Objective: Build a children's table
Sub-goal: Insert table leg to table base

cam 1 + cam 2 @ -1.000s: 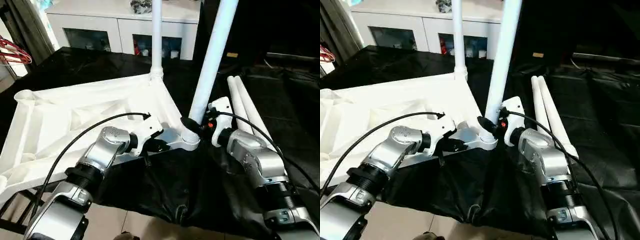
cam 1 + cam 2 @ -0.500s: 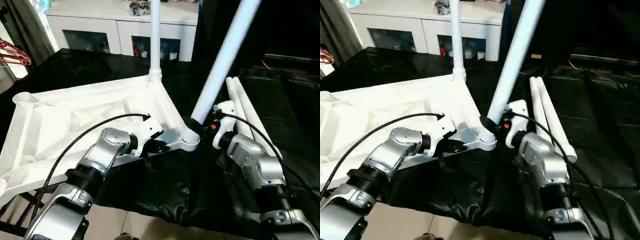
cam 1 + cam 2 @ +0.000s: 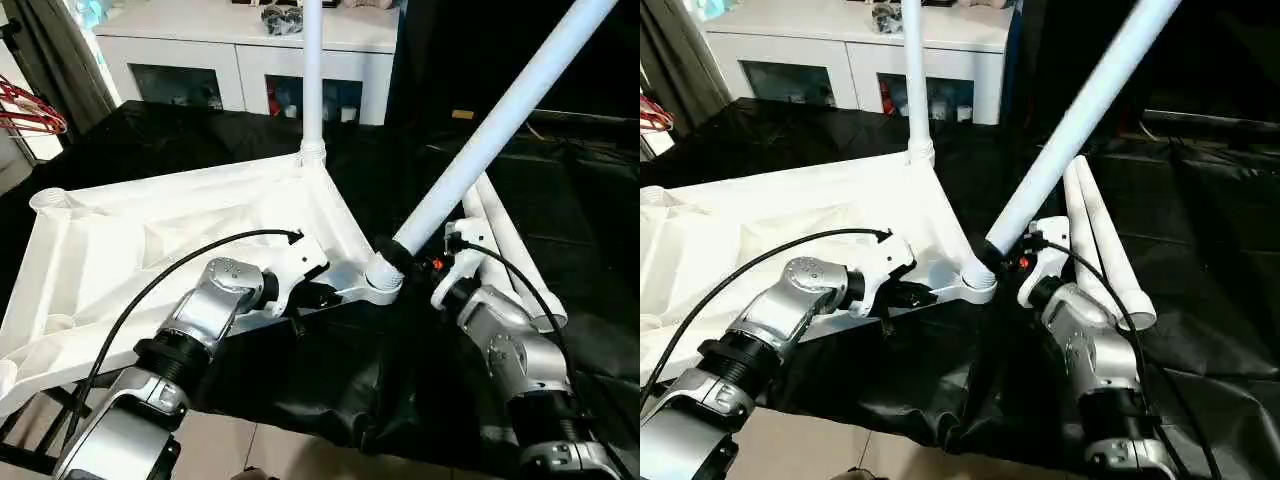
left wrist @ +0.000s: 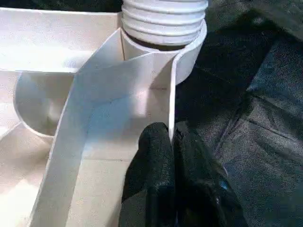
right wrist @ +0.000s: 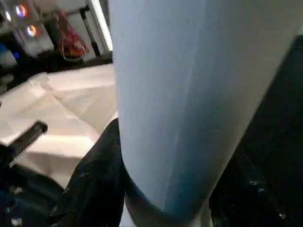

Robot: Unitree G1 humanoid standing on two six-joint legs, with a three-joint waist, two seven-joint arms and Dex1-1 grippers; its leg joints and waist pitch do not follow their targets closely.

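the leg (image 3: 480, 140) in the right gripper (image 3: 405, 257) is tipping over: a second ago it was standing nearly upright in the near corner socket (image 3: 381, 284) of the upturned tabletop (image 3: 150, 250), and now it is leaning well away from the tabletop, towards the two spare legs (image 3: 515, 265) lying on the black counter (image 3: 600, 250) beside that socket. the right gripper is clamping the leg just above the socket, its jaws half apart around the tube, and its arm is swinging with the tilt. the left gripper (image 4: 171, 142) is pinching the thin rim of the tabletop next to the same socket, jaws together on the wall, and is not shifting. a first leg (image 3: 312, 80) is already standing straight in the far corner socket. the tilt suggests the second leg is not seating squarely and probably needs bringing upright again before it can be pushed or turned home.
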